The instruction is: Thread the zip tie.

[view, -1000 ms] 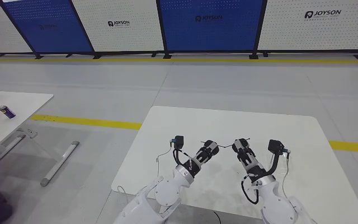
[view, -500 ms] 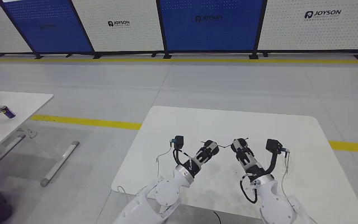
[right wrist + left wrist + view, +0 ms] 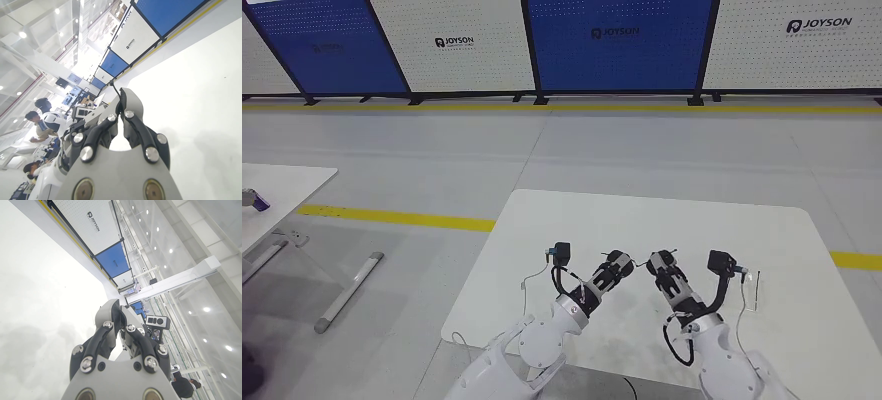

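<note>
so far, the zip tie is off the tabletop and held in the air between the two arms, low in the middle of the top view. the right end effector is clamped on it: the strap runs up between the pads and the small head pokes out just past the fingertips, with nothing through it. the left end effector is likewise pressed together on a thin dark strip, which i take to be the tail end. the pick-up and two-handed hold look done; the threading is not, and the tail has yet to be fed into the head. in the right wrist view the tie's long axis lies along the fingers, with the head pointing toward the upper left of the frame. in the top view the end effectors sit just beside each other, and the strap between them is too thin to trace.
</note>
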`<state>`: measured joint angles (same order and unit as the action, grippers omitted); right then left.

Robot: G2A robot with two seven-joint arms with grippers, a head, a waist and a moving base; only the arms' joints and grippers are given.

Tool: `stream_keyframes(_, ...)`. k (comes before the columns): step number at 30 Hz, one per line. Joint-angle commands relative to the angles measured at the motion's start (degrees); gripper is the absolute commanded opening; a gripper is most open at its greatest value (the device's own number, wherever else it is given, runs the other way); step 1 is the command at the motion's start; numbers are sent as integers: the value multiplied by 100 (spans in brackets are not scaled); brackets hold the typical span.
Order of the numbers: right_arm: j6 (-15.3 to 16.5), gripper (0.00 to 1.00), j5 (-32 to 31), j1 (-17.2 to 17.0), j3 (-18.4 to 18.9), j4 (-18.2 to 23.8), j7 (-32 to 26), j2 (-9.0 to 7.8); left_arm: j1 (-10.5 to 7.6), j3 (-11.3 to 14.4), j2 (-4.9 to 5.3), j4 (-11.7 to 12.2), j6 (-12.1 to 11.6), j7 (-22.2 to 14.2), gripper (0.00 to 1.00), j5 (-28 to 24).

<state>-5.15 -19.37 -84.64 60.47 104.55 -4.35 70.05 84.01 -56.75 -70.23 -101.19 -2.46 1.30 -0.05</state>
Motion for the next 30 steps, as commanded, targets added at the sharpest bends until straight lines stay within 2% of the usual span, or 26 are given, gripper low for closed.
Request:
stream_keyframes(1, 30, 0, 158, 5, -4, -28, -31, 17, 0, 0, 0, 0, 0, 0, 0, 0)
stream_keyframes(6, 213, 0, 707, -30, 52, -113, 18, 65, 0, 0, 0, 0, 0, 0, 0, 0)
stream_keyframes(13, 419, 0, 1109, -111, 155, -182, 192, 110, 0, 0, 0, 0, 0, 0, 0, 0)
stream_keyframes(24, 464, 0, 1146, -20, 93, -365, 133, 173, 0, 1, -1, 2, 0, 1, 0, 0)
stream_keyframes(27, 483, 0, 1115, -26, 96, -357, 145, 185, -4, -4, -20, 32, -58, 16, 0, -168)
stream_keyframes(30, 538, 0, 1146, -49, 116, -350, 156, 196, -21, -35, -41, 78, -184, -86, 0, -557)
